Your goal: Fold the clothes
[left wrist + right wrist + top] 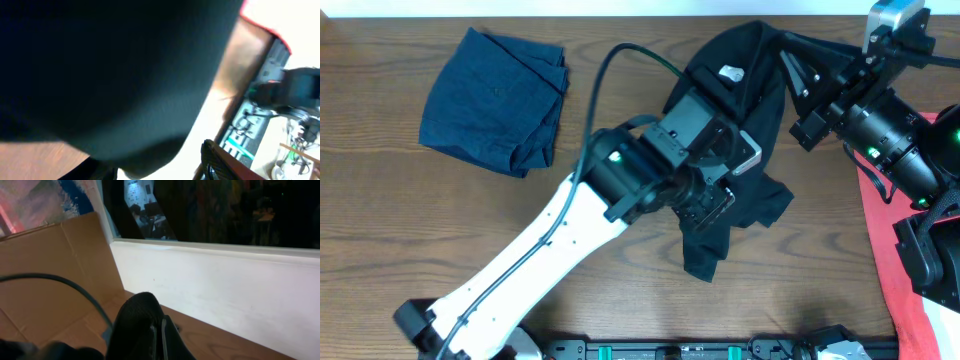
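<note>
The black T-shirt (760, 100) lies bunched at the middle right of the table, and its upper part is raised. My right gripper (798, 70) is shut on the shirt's top edge; in the right wrist view its fingers (150, 330) are pressed together with dark cloth around them. My left gripper (735, 160) is over the shirt's middle. In the left wrist view black cloth (100, 65) drapes across most of the picture. The jaws stand apart, with a bright gap beside the one clear finger (215, 160). A navy-blue garment (495, 100) lies folded at the far left.
A coral-red garment (882, 250) lies along the table's right edge under the right arm. The left arm's black cable (620, 60) arches over the middle of the table. A white board (225, 280) and cardboard (55, 265) stand beyond the far edge.
</note>
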Action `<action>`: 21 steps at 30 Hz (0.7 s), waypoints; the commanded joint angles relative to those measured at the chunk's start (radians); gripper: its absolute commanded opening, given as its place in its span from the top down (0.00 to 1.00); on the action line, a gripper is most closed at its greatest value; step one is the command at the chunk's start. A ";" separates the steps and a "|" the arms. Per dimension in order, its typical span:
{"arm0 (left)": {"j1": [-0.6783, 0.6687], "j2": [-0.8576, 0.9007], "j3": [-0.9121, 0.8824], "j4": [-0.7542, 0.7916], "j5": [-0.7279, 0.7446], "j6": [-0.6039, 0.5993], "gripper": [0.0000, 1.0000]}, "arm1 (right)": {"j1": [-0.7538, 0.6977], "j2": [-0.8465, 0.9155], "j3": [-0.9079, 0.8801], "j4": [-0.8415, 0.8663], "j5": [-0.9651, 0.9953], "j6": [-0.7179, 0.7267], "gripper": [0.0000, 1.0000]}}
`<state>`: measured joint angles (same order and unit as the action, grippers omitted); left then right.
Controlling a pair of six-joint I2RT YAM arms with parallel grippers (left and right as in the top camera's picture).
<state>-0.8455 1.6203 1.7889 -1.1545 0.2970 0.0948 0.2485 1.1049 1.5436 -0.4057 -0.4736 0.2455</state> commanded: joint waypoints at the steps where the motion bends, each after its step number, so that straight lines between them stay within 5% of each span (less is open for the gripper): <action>1: -0.005 0.001 -0.004 0.001 -0.085 -0.061 0.46 | -0.006 -0.012 0.026 0.013 0.010 0.016 0.99; 4: -0.005 -0.005 -0.004 0.005 -0.068 -0.071 0.46 | -0.006 -0.012 0.026 0.014 0.012 0.016 0.98; 12: -0.031 -0.006 -0.004 -0.011 0.005 -0.074 0.77 | -0.006 -0.012 0.026 0.021 0.033 0.016 0.99; 14: -0.031 -0.008 -0.004 -0.014 0.005 -0.077 0.94 | -0.006 -0.012 0.026 0.021 0.033 0.016 0.99; 21: -0.030 -0.094 0.015 -0.014 -0.002 -0.097 0.94 | -0.006 -0.003 0.026 -0.068 0.125 -0.025 0.97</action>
<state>-0.8772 1.6047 1.7882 -1.1664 0.2893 0.0105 0.2485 1.1049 1.5436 -0.4557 -0.4168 0.2417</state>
